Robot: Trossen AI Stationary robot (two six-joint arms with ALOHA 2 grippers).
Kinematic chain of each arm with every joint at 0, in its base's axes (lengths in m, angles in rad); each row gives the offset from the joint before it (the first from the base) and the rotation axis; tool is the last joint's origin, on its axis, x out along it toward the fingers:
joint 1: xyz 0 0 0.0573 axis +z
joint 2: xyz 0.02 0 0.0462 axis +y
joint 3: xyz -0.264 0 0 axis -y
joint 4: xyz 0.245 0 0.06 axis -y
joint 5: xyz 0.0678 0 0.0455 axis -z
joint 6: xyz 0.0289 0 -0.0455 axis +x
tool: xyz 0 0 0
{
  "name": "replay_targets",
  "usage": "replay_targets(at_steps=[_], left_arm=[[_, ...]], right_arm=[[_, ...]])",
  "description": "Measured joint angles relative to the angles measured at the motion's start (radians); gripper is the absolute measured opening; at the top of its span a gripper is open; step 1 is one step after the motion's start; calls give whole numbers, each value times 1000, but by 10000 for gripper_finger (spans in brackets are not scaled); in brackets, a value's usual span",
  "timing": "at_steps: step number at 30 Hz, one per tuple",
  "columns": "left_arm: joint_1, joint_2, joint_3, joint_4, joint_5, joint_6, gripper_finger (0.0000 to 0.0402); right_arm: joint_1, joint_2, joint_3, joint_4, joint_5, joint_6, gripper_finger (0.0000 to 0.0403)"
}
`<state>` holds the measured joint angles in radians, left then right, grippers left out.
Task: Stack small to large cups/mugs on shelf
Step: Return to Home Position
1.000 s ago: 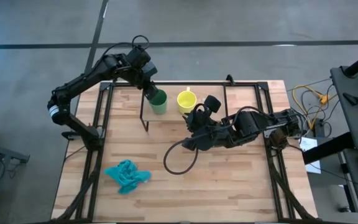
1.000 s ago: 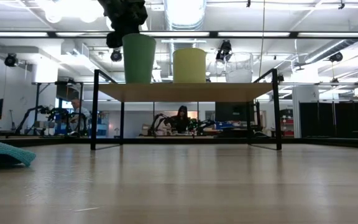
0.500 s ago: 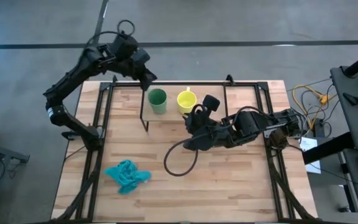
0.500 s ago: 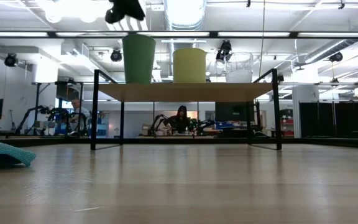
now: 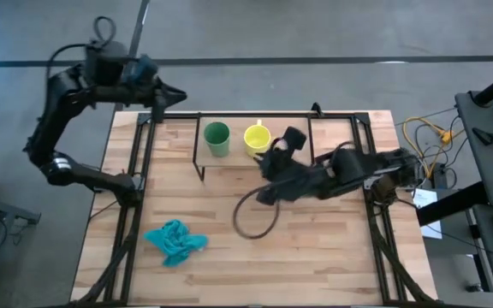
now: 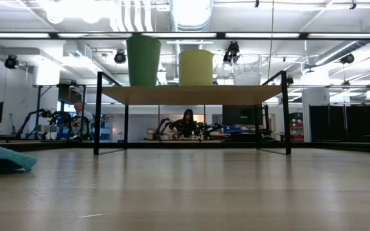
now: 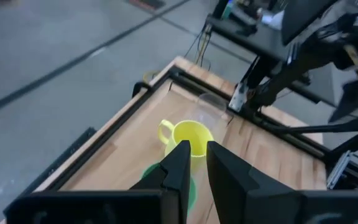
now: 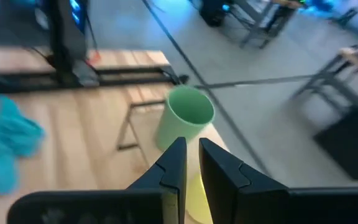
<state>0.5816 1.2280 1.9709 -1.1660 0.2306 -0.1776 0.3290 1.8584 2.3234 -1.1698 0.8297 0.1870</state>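
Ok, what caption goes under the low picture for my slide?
Green cup, yellow mug and clear glass cup lined up on the shelf.

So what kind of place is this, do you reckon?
Probably a robotics lab in an open industrial hall: more robot arms beyond the table, a person among them, exposed ceiling ducting.

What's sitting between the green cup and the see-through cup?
The yellow mug, on the shelf between the green cup and glass cup; the low view shows it.
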Motion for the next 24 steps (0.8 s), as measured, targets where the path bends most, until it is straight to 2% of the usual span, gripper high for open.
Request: replay_targets(at_steps=[7, 13, 24], left_arm=[[0, -107, -9, -1, 34, 0, 39], [0, -187, -65, -3, 65, -1, 39], [1, -354, -239, -3, 99, -104, 39]], right_arm=[[47, -143, 8, 44, -155, 106, 38], [109, -236, -29, -48, -147, 212, 38], [232, -414, -164, 2, -40, 228, 38]])
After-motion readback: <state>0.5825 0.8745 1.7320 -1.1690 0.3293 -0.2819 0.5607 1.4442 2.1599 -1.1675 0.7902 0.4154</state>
